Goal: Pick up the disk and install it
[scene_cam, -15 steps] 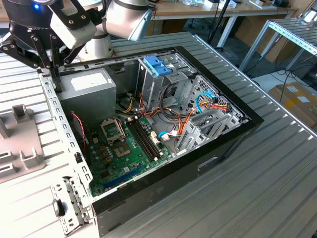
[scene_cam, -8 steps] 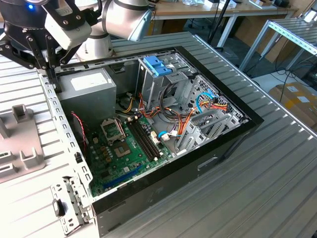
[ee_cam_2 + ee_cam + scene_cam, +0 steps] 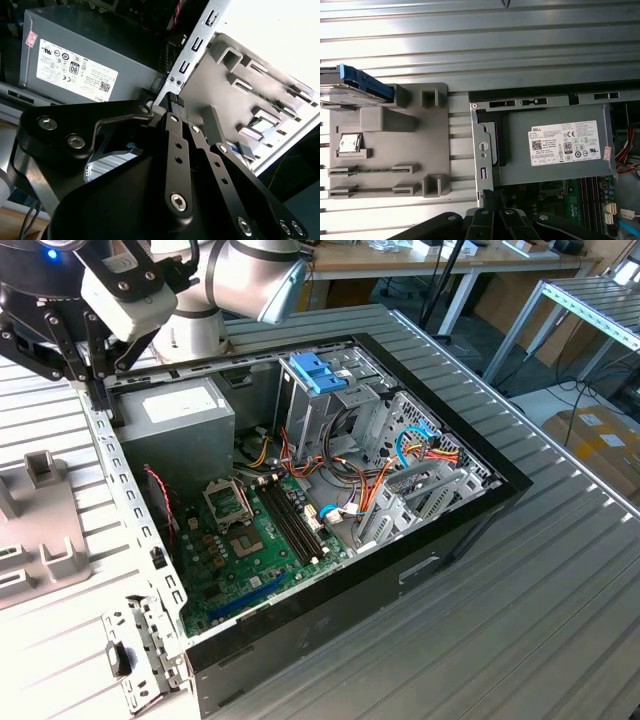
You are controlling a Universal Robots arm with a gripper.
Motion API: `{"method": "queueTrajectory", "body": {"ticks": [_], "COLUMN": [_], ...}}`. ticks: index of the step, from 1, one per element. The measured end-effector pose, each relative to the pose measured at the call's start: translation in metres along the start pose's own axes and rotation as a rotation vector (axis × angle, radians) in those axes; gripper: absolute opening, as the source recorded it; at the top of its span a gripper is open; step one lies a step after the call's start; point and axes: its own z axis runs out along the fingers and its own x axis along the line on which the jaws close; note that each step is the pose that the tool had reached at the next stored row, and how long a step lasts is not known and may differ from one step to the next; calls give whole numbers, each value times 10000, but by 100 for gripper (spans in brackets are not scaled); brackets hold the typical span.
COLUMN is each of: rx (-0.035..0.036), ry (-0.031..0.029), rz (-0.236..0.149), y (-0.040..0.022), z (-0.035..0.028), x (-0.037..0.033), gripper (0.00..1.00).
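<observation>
The disk [image 3: 350, 92] is silver-grey with a bright blue strip along its edge. It sits at a corner of the plain grey tray [image 3: 395, 150]. The tabletop [image 3: 560, 570] is shiny silver, with long straight ridges like stripes. The computer case [image 3: 400, 580] is black outside. Inside it, the motherboard [image 3: 255, 545] is green. The power-supply box [image 3: 185, 425] is grey with a white label. The drive cage handles [image 3: 318, 370] are light blue. The wires [image 3: 385, 475] are orange, red and yellow. The gripper [image 3: 175, 100] is black.

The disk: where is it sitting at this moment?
In the first wrist view, the disk lies at the corner of the grey parts holder farthest from the open computer case, on the ribbed metal table.
</observation>
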Motion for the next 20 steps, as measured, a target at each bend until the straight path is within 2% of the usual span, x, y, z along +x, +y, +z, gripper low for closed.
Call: {"method": "queueTrajectory", "body": {"ticks": [20], "rx": [0], "ry": [-1], "rz": [0], "y": [-10], "z": [0], "x": [132], "gripper": [11]}}
